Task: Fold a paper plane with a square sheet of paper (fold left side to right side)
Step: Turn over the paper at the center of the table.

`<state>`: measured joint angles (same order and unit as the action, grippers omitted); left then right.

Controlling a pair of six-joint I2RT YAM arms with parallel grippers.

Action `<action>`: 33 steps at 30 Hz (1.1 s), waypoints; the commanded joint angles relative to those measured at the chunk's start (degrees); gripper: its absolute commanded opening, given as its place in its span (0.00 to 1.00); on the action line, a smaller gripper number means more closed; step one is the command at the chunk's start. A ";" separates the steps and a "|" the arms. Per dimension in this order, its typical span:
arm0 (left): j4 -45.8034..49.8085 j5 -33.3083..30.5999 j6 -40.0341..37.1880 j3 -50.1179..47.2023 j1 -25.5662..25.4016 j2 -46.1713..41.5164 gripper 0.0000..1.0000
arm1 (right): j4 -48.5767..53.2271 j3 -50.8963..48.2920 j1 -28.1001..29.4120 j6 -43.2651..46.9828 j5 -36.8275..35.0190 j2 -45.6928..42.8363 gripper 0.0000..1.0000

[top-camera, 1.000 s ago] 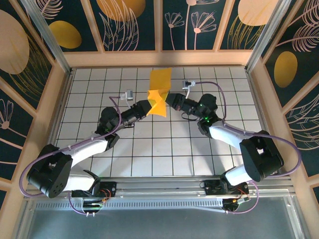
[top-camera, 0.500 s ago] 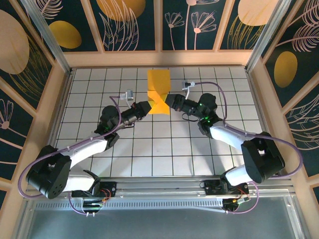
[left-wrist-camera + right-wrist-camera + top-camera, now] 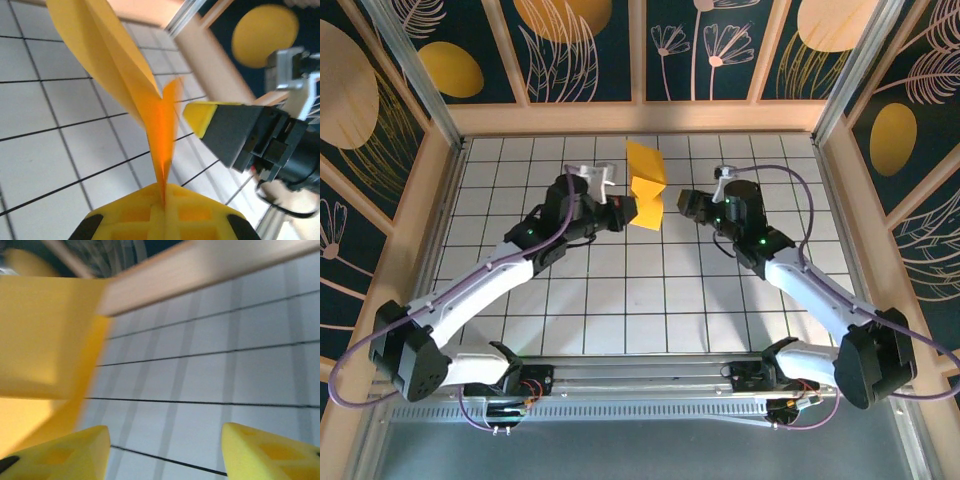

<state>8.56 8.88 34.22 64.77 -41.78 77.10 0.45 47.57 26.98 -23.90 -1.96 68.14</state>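
**Left gripper.** The left gripper (image 3: pixel 623 212) is clamped tight on the left edge of the square sheet of paper (image 3: pixel 646 188). In the left wrist view its yellow pads (image 3: pixel 130 217) meet, with the paper's thin edge pinched in the seam between them.

**Sheet.** The sheet is partly folded (two flaps spread apart from the pinched edge). It stands at the far centre of the grid table (image 3: pixel 620 300), between the two grippers and near the wooden rail (image 3: pixel 640 118) of the far wall. Whether its far end touches the table cannot be determined.

**Right gripper.** The right gripper (image 3: pixel 684 203) sits just right of the sheet, apart from it, with its jaws spread wide and nothing between them. In the right wrist view its yellow fingertips (image 3: pixel 60 452) occupy the lower corners with bare tiles between them. The sheet appears blurred at the left of that view.
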 commanded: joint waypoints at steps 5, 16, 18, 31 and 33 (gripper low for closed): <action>35.61 -38.95 -6.87 16.31 -13.05 16.49 0.00 | 13.20 -2.98 -6.46 4.30 -14.88 -5.51 0.72; 54.90 -58.75 13.28 26.08 -22.45 35.76 0.00 | 12.79 -5.64 -11.24 3.34 -10.75 -8.98 0.75; 55.51 -56.96 15.67 25.04 -22.64 38.38 0.00 | 12.15 -6.02 -11.34 2.86 -9.71 -8.87 0.75; 42.28 -37.96 11.80 27.01 -22.34 45.76 0.10 | 11.68 -6.61 -12.13 1.16 -4.97 -6.66 0.75; 40.09 -35.52 10.96 27.98 -21.72 45.74 0.16 | 11.55 -6.68 -12.19 0.96 -3.95 -6.28 0.75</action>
<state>53.49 -32.64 46.50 90.32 -64.23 122.76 12.95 41.69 15.31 -21.74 -7.68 61.36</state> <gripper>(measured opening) 0.149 0.752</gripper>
